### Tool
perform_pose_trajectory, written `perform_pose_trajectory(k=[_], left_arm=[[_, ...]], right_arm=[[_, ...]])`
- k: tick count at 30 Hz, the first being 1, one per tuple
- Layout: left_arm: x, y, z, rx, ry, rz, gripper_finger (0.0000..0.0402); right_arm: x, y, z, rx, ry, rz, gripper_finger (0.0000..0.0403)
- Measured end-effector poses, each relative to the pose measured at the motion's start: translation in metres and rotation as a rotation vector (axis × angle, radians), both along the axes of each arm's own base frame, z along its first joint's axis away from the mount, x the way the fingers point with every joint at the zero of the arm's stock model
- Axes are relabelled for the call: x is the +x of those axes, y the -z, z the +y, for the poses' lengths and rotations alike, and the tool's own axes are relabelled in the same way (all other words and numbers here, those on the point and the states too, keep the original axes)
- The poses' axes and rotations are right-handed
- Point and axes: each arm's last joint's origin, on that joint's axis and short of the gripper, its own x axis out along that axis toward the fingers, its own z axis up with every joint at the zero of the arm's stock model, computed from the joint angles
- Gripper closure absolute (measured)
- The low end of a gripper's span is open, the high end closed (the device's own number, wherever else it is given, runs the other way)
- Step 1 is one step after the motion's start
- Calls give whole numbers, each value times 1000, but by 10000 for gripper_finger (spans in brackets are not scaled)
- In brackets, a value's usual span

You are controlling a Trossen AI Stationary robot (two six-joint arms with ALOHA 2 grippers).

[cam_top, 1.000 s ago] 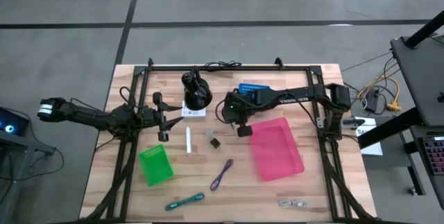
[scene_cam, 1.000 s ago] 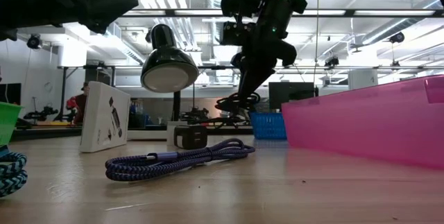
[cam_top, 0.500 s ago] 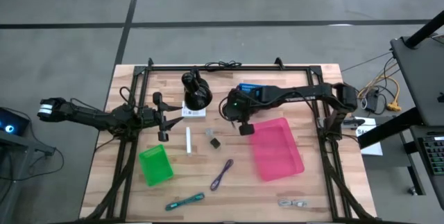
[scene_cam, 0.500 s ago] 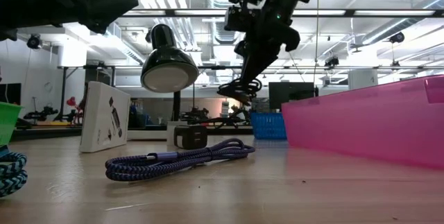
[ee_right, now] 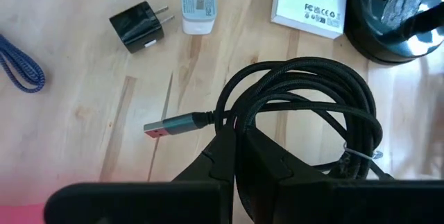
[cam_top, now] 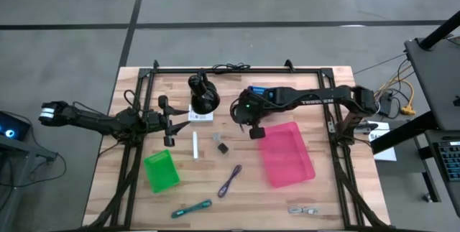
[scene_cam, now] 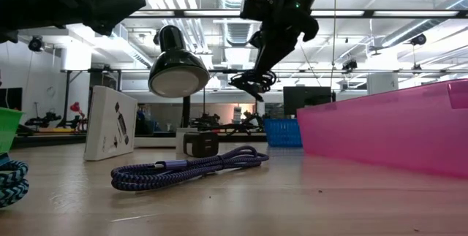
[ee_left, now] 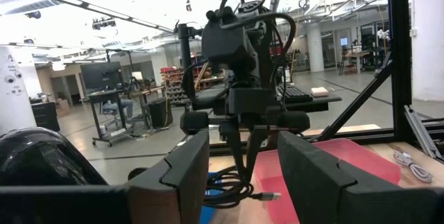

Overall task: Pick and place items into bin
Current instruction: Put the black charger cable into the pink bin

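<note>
I am carrying the black coiled cable [ee_right: 298,116] to the pink bin [cam_top: 286,154]. My right tool [cam_top: 255,130] is pinched tight on the cable, which hangs in the air above the table [cam_top: 323,196], just beside the bin's far left corner. Next I think I need to move over the bin and let go. My left tool [cam_top: 170,128] waits with its fingers apart, holding nothing.
</note>
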Motion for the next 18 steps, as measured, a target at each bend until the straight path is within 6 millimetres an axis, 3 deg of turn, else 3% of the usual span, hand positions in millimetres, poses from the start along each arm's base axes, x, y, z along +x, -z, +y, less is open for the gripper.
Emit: perform_pose_trajectory(k=[18], left_arm=[[0,0,0,0,0,0,244]], right_arm=[[-11,-19,2,-4,-2,-36,394]])
